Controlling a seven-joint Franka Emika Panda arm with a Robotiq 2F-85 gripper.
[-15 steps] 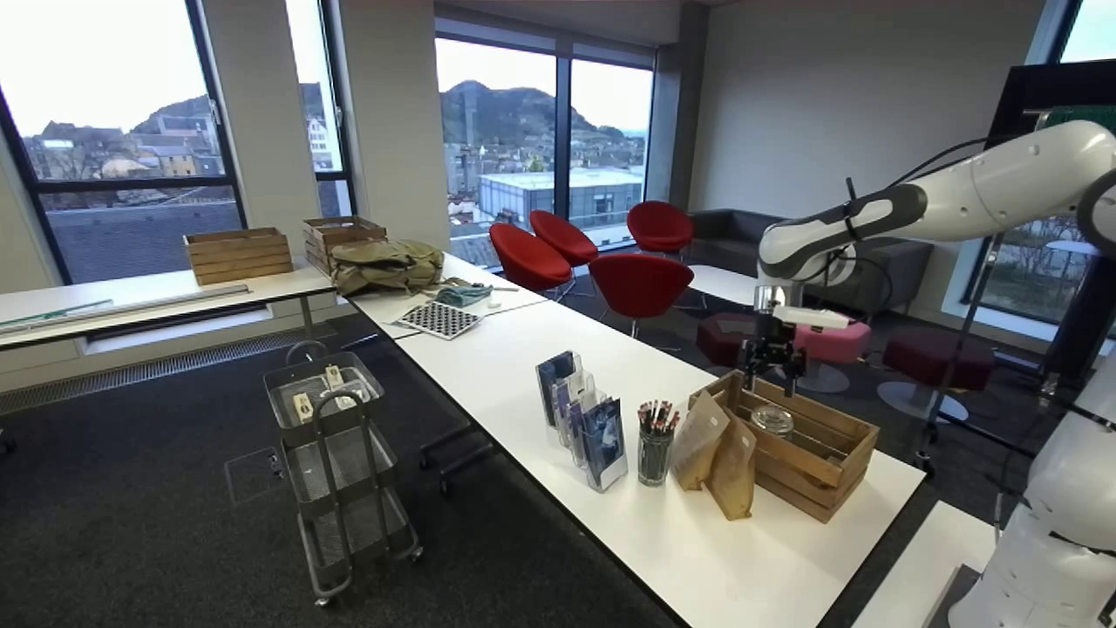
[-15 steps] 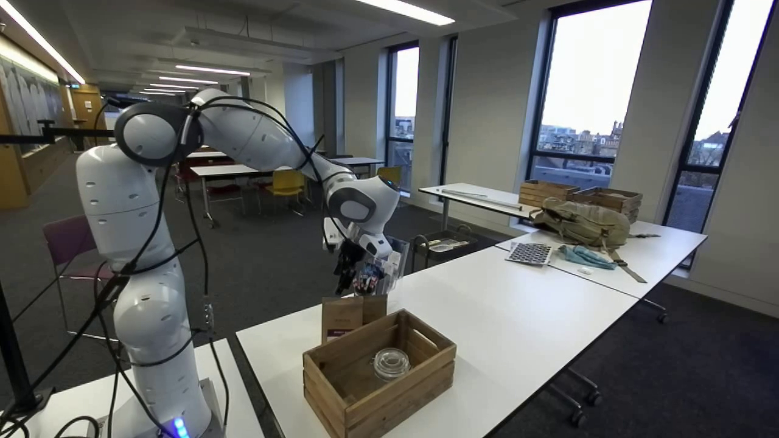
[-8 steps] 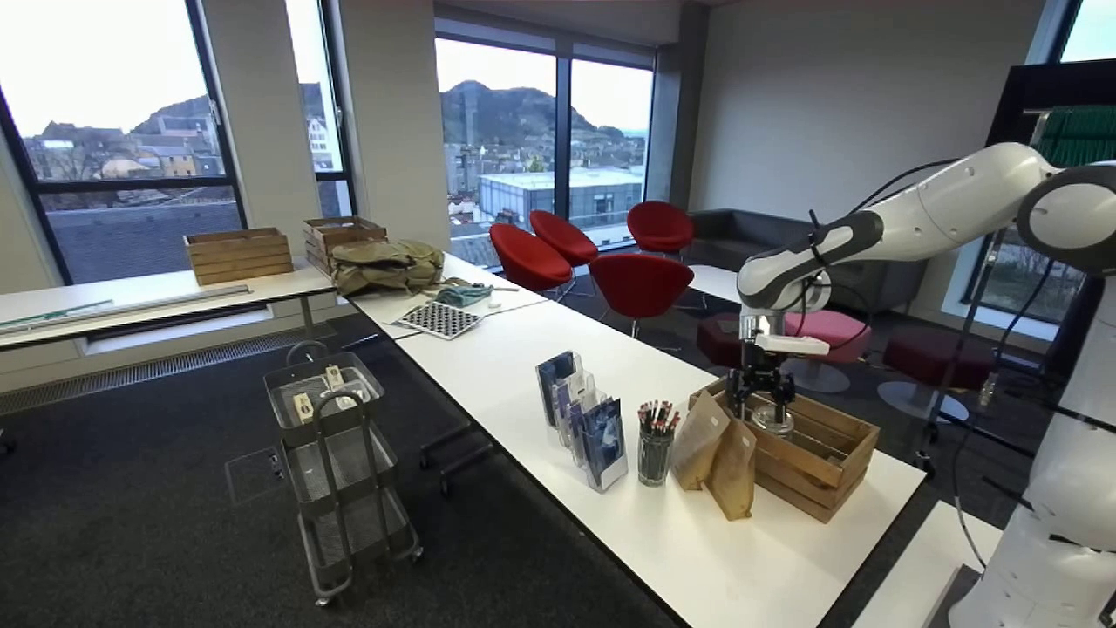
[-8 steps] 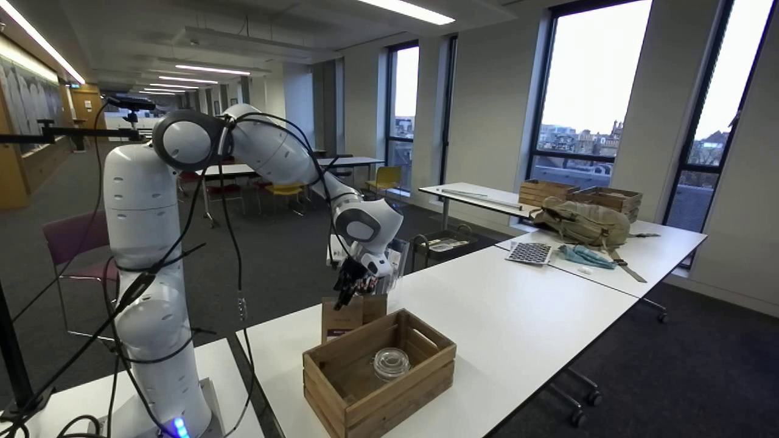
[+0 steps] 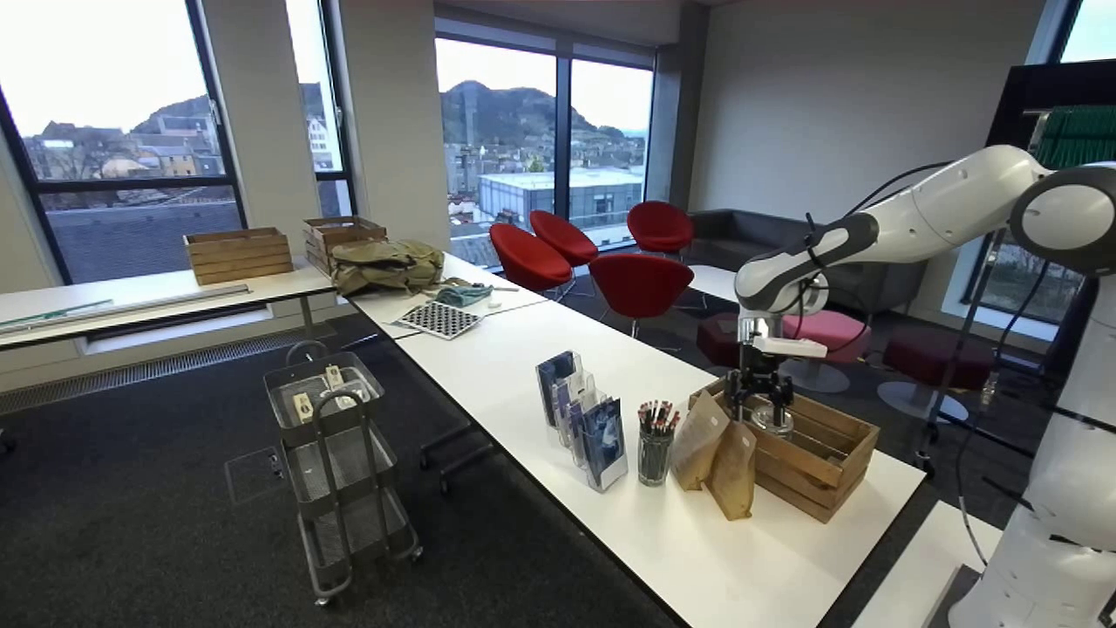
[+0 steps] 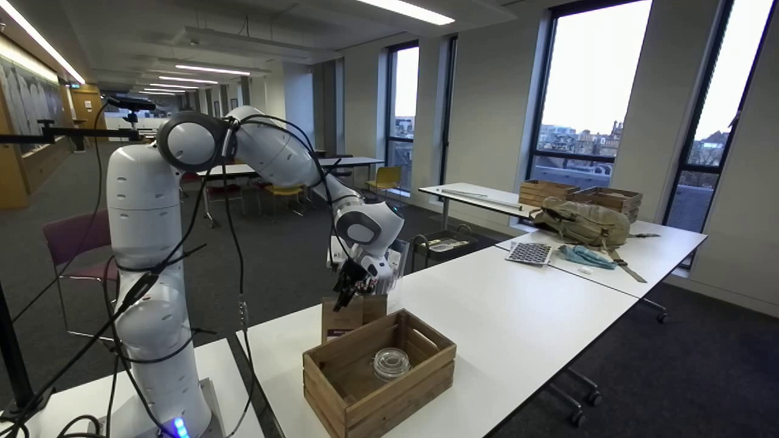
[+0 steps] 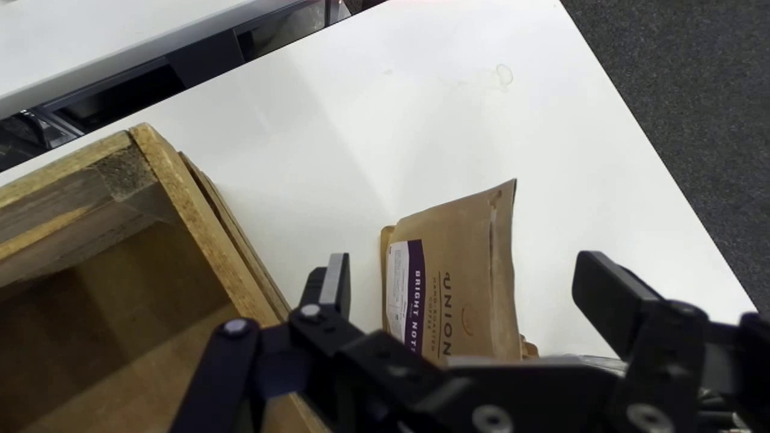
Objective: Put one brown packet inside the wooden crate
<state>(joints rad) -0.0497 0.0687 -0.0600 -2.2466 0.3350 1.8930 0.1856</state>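
Two brown packets stand close together beside the wooden crate [image 5: 793, 471]: a nearer one [image 5: 731, 475] and another [image 5: 697, 436]. They also show in the other exterior view [image 6: 341, 319], behind the crate [image 6: 398, 398]. My gripper [image 5: 758, 406] is open and empty, low over the packets and the crate's edge; it also shows in an exterior view [image 6: 347, 292]. In the wrist view, a packet [image 7: 451, 282] with a purple label appears between the spread fingers [image 7: 463, 279], touching neither. Its lower part is hidden by the gripper. The crate's rim [image 7: 201, 222] is at the left.
A glass jar [image 6: 391, 364] sits inside the crate. A glass of pencils [image 5: 656, 445] and a clear holder with blue leaflets [image 5: 593, 427] stand beside the packets. A checkered board [image 5: 440, 319] and an olive bag [image 5: 388, 266] lie farther along the table.
Over the last second my open gripper has come down to the packets' tops, nearer to them. In the last half second it has barely moved. The packets and crate have not moved.
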